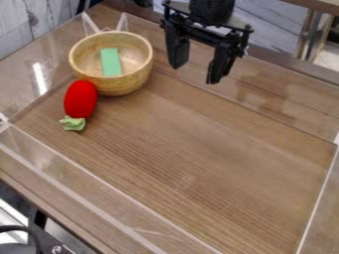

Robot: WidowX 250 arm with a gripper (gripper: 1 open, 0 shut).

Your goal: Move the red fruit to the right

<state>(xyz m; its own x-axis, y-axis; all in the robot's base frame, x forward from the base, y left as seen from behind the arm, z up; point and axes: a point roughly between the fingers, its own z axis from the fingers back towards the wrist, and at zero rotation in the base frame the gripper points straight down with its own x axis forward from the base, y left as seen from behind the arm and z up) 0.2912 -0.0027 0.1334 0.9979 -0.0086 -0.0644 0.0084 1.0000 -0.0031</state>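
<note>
Camera view, left to right: I see the red fruit (81, 97), a matte oval with a green cap, lying free on the wood-grain tabletop (212, 149). Beside it sits a wooden bowl (111, 63) holding a flat green block (110, 62). My gripper (199, 67) hangs well right, jaws apart, empty.

The arm (212, 8) above the claw (199, 62) is cut off by the top edge; the bench's (199, 159) near corners run out of view.
</note>
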